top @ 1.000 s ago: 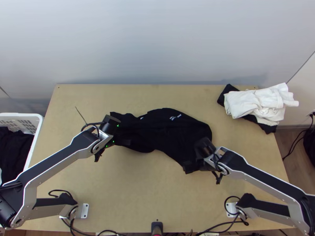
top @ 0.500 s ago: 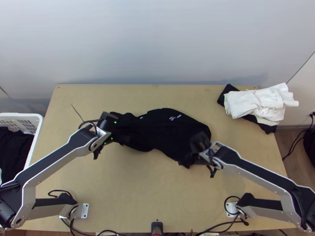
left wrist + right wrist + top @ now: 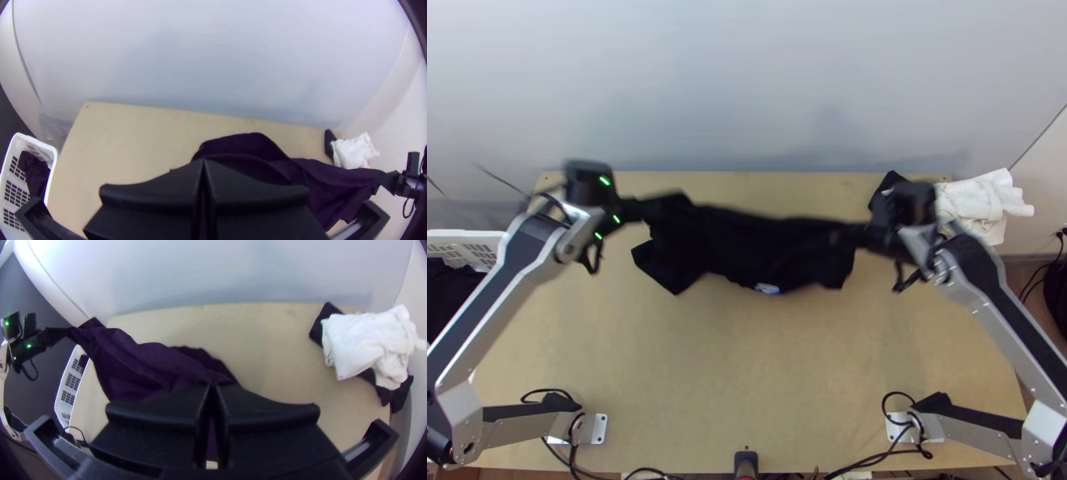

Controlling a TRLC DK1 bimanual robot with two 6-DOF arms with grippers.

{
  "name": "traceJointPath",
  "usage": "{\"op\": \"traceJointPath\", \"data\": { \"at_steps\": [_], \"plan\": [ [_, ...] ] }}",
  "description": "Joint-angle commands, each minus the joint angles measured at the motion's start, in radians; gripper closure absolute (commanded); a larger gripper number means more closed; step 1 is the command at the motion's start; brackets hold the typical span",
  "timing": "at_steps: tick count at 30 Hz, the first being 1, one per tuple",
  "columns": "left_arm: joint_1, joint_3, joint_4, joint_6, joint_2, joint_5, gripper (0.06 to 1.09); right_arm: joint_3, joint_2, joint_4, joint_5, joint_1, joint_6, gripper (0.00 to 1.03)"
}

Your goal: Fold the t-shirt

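Note:
In the top view the black t-shirt [image 3: 747, 244] hangs stretched between the two grippers, above the middle of the table, its lower parts drooping towards the near side. My left gripper [image 3: 637, 210] is shut on its left end, and my right gripper [image 3: 851, 235] is shut on its right end. The left wrist view has the left gripper [image 3: 203, 164] with its fingers together and the shirt [image 3: 249, 146] running off from them to the other arm. In the right wrist view the right gripper [image 3: 213, 389] is closed on the dark cloth [image 3: 147, 360], which slopes away in loose folds.
At the table's far right lies a pile of white cloth [image 3: 979, 204] over black cloth. A white basket [image 3: 475, 234] with dark cloth in it stands off the table's left side. The bare near part of the wooden table [image 3: 747, 368] lies between the arms' bases.
Both grippers have moved apart and towards the table's far side, the left one leftward and the right one rightward. The shirt, lying on the table before, is now pulled out between them.

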Motion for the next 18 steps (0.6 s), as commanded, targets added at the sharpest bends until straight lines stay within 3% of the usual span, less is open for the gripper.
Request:
{"op": "traceJointPath", "data": {
  "at_steps": [1,6,9,14,18],
  "plan": [
    [0.069,0.296,-0.019,0.029,0.009,-0.033,1.05,0.325,0.026,-0.072,0.092,-0.077,-0.052,1.0],
    [0.055,0.428,0.056,0.106,0.009,-0.102,1.05,0.498,0.045,-0.068,0.229,-0.044,-0.115,1.0],
    [0.01,0.495,0.145,0.196,0.01,-0.163,1.05,0.555,0.043,0.002,0.356,0.02,-0.216,1.0],
    [-0.097,0.537,0.4,0.458,0.016,-0.305,1.05,0.609,0.045,0.191,0.552,0.126,-0.397,1.0],
    [-0.145,0.538,0.657,0.667,0.019,-0.367,1.05,0.601,0.035,0.395,0.66,0.178,-0.552,1.0]
  ]
}}
